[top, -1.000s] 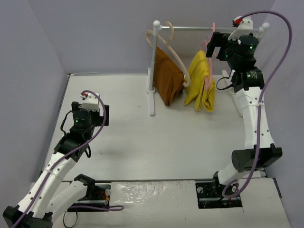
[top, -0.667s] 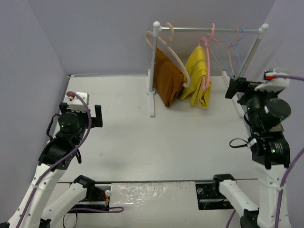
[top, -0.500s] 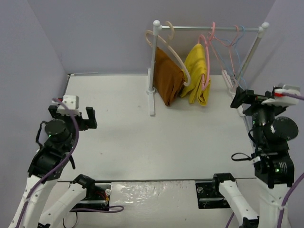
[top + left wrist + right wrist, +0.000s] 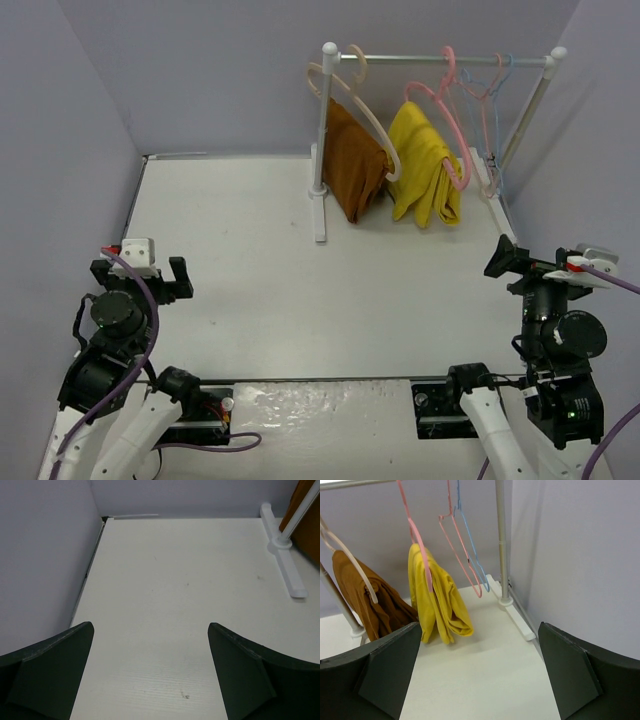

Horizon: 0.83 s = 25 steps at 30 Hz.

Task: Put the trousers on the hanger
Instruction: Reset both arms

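The trousers hang draped over the pink hanger on the rail. The left gripper and the right gripper both have their jaws wide apart, holding nothing.

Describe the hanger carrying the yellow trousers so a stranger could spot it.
Look at the clothes rail at the back. On it, find the thick pink hanger, second from the left seen from above. Unlike the bare pink hanger beside it, yellow trousers drape over it.
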Tool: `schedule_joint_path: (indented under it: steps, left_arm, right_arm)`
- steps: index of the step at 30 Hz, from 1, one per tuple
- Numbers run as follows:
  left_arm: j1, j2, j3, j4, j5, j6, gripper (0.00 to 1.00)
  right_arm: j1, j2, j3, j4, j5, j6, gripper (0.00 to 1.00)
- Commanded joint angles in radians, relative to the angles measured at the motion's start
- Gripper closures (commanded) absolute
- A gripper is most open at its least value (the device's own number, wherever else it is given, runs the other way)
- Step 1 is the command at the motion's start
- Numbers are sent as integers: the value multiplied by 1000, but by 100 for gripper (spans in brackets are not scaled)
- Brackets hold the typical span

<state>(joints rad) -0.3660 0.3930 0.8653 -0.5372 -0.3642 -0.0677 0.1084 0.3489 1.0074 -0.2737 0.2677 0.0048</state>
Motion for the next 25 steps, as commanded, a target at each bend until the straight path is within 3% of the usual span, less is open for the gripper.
schedule_joint_path:
  steps: [1,25]
  left_arm:
    - [4,-9,-68,113,-48,-19,3]
    - [18,19,-140,125,-50,-20,3]
  right_arm:
    - [44,16,-30,62,53,-6,0]
    - [94,45,-32,56,71,-19,0]
